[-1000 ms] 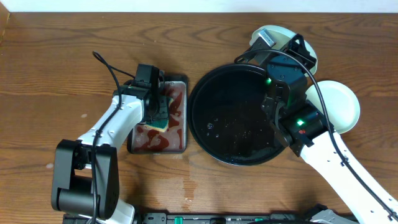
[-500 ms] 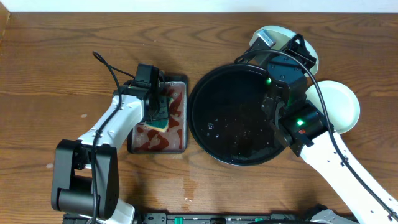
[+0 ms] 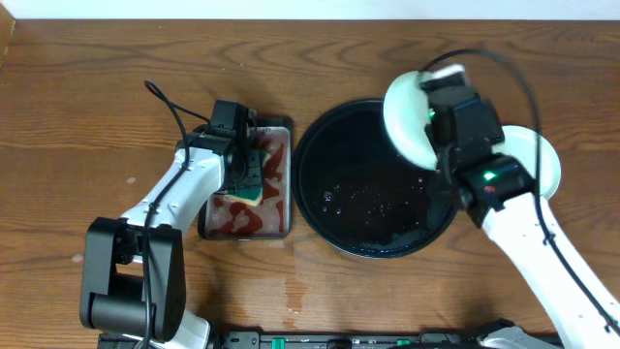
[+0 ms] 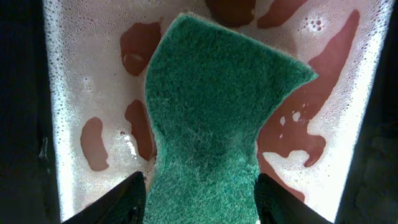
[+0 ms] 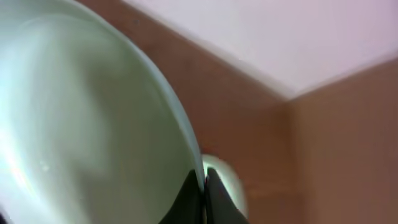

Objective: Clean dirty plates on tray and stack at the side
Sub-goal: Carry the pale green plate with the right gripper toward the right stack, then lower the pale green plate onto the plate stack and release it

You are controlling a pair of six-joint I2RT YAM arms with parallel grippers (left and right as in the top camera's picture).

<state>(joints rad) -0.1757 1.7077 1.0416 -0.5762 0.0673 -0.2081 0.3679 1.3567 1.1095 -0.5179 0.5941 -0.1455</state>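
Two plates show in the overhead view. The right hand (image 3: 433, 114) is closed on the edge of one pale plate (image 3: 402, 118) and holds it tilted in the air, above the far right rim of the black tray (image 3: 358, 184). The second plate (image 3: 548, 165) lies flat on the worktop (image 3: 97, 97) just to the right of the tray, and the right arm hides part of it. The floor of the tray is wet with small drops. Just beside the tray on its left is a metal pan (image 3: 276, 218) with red stains. The left hand (image 3: 250, 174) is over this pan and grips a green sponge (image 3: 250, 194).

In the left wrist view the two fingers (image 4: 127, 199) are pressed against the near end of the sponge (image 4: 211, 106), which is squeezed narrow in its middle. Under it the pan (image 4: 323, 93) holds white foam and red patches.

The right wrist view is blurred. The pale plate (image 5: 81, 124), mint in colour here, fills the left half. The right hand (image 5: 200, 190) has its jaws almost together on the thin rim. Behind are the brown worktop (image 5: 336, 143) and a pale wall (image 5: 280, 37). A small pale round shape sits just behind the jaws, and I cannot tell what it is.
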